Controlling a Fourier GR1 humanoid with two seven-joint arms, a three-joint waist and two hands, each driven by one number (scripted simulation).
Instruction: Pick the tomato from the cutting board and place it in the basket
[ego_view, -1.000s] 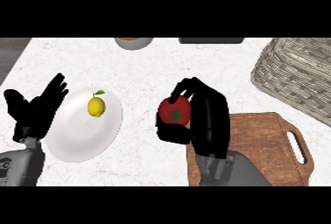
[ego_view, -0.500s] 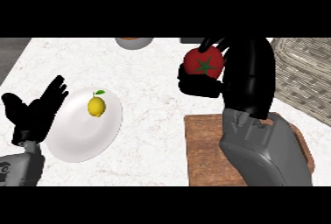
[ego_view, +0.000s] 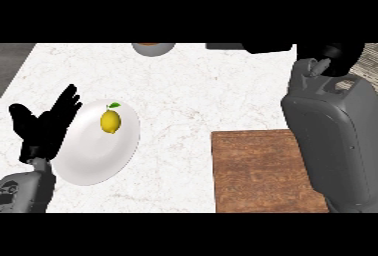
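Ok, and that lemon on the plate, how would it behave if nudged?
The lemon looks small and oval, so it would probably roll, wobbling unevenly. It sits toward the far edge of the white plate, so a push might carry it off.

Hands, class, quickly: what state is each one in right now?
Left hand: open, holding nothing.
Right hand: cannot be told; it is mostly cut off at the view's top.

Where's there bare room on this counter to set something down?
The widest bare marble lies mid-counter, between the plate holding the lemon and the right forearm, below the bowl. The cutting board is bare too. Crowded: the left edge by the left hand, the right side under the arm.
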